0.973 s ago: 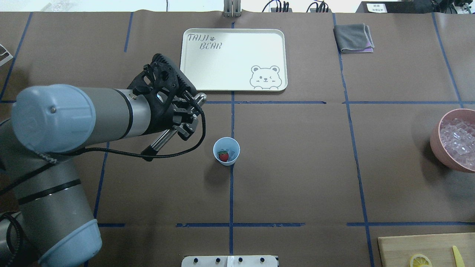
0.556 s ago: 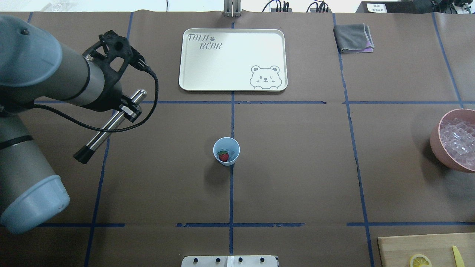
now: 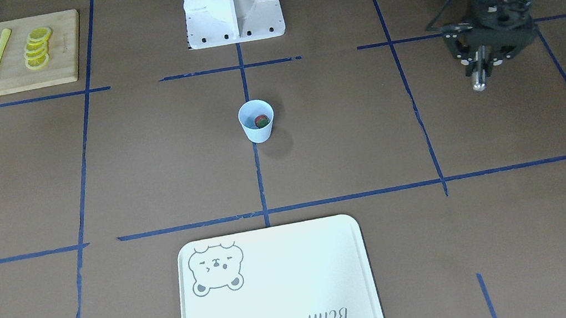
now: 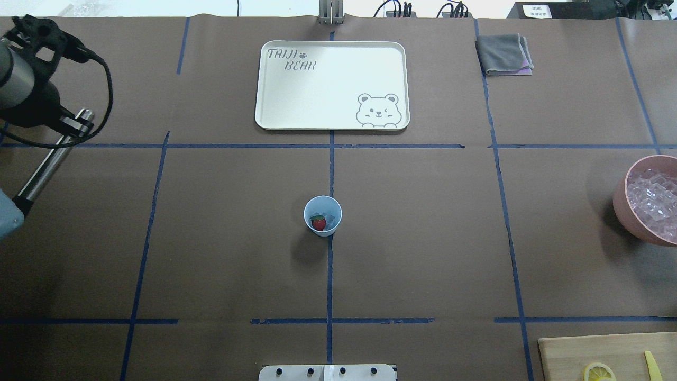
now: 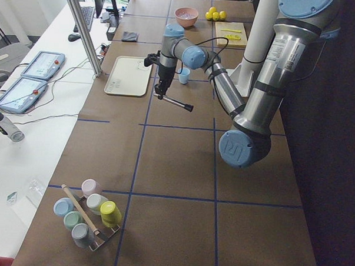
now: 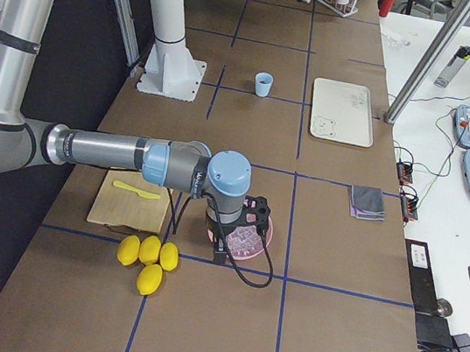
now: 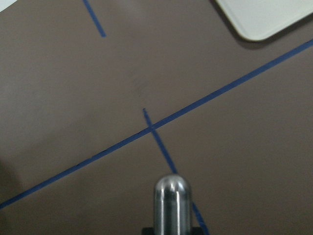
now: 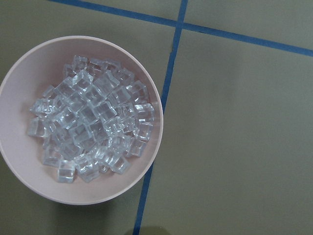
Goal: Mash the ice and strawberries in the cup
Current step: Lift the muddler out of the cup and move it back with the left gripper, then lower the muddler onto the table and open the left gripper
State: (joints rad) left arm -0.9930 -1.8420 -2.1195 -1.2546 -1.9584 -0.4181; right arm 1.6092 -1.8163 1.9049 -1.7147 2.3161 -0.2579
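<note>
one cup [image 4: 322,215]: one strawberry [image 4: 318,223], one ice [image 4: 331,218]. left gripper [image 4: 74,126] clamps one muddler [image 4: 45,166]; right gripper [image 6: 221,256] unclear.

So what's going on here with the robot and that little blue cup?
The left gripper holds a metal masher off to the side, far from the cup. The cup stands alone mid-table with a strawberry and an ice cube inside. The right gripper hangs over a pink bowl of ice.

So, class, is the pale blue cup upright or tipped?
Upright: small pale blue plastic cup stands mouth up, tiny red strawberry inside.
</note>
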